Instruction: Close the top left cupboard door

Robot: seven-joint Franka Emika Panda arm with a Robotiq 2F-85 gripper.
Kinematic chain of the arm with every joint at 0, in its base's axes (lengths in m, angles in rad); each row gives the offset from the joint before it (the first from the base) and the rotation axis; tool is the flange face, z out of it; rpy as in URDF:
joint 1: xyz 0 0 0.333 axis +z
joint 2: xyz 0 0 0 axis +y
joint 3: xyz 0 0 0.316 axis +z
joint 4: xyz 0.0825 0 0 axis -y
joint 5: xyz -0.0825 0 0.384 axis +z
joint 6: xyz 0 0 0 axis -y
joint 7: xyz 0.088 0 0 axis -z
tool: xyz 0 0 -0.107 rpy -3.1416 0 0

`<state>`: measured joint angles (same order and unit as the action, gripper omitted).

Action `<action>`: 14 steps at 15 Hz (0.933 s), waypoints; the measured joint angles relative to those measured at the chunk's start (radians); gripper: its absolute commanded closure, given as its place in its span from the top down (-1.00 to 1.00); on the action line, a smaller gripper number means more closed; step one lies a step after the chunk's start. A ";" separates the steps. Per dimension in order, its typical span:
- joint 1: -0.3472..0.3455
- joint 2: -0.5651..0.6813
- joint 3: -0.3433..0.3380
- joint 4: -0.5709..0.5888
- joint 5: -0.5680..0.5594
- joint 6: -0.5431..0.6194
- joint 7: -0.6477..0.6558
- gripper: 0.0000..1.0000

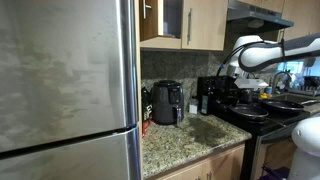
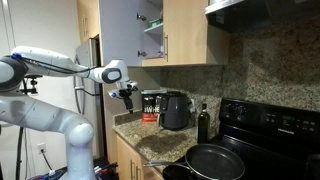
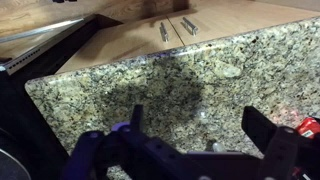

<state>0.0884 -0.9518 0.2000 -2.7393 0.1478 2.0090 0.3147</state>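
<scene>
Top left cupboard door (image 2: 120,30) (flat tan wood): noted open. Black gripper (image 2: 127,93) below it: spread wide, empty. Probably approach step; next, rise, push shut.

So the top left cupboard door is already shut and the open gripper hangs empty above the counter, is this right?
Not quite. The top left cupboard door stands open; an exterior view shows shelves beside it. The rest holds: the open gripper hangs empty above the counter.
</scene>
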 measured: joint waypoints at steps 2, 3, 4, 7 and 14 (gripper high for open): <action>0.000 0.000 0.000 0.000 0.000 0.000 0.000 1.00; 0.000 0.000 0.000 0.000 0.000 0.000 0.000 1.00; 0.000 0.000 0.000 0.000 0.000 0.000 0.000 1.00; 0.041 0.015 0.050 0.022 0.017 0.051 -0.016 1.00; 0.167 -0.020 0.161 0.319 0.027 0.104 0.000 1.00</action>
<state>0.2551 -0.9720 0.3611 -2.4202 0.1750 2.1127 0.3146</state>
